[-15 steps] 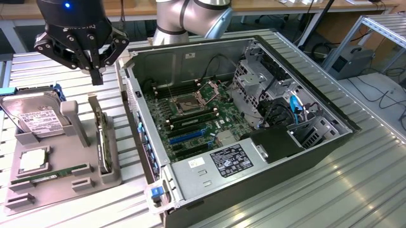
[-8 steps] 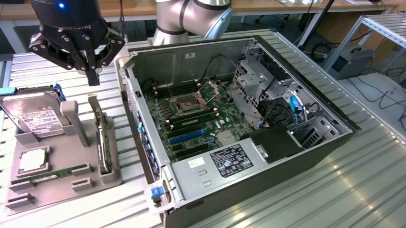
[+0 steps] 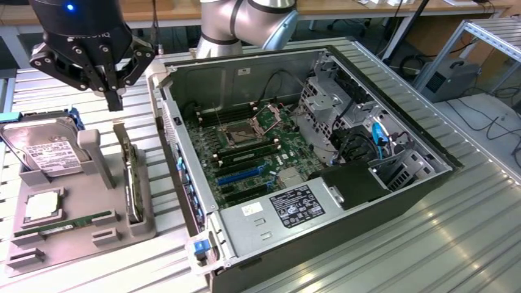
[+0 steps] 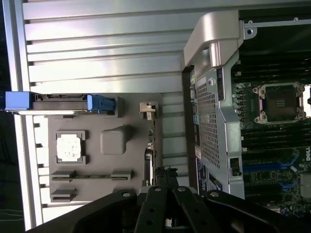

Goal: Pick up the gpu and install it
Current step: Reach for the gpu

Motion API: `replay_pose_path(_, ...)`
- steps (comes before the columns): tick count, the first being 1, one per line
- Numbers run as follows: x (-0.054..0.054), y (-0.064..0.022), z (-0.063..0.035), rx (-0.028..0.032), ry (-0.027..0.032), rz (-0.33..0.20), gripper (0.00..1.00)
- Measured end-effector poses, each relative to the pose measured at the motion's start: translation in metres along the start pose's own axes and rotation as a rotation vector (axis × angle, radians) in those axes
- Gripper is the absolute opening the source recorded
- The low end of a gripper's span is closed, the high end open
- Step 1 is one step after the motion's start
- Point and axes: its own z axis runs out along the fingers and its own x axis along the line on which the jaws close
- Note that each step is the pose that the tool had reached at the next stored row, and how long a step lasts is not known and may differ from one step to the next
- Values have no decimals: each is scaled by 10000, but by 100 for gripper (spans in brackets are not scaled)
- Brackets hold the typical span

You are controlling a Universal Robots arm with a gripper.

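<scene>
The closed, empty gripper (image 3: 114, 101) hovers above the gpu (image 3: 128, 177), which stands upright in a grey holder (image 3: 82, 235) beside the open computer case (image 3: 326, 238). Both rest on a ribbed metal table (image 3: 456, 244), with a wooden desk (image 3: 163, 9) at the far side.

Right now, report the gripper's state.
Gripper: closed, holding nothing, poised above the gpu.

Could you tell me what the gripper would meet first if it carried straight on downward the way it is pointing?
Most likely the top edge of the gpu, standing upright in the grey holder below the gripper, though depth is unclear.
</scene>
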Motion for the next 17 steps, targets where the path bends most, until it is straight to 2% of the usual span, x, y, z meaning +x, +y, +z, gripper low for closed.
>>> replay_pose_path(17,126,-9,-3,-1,-1,0,11)
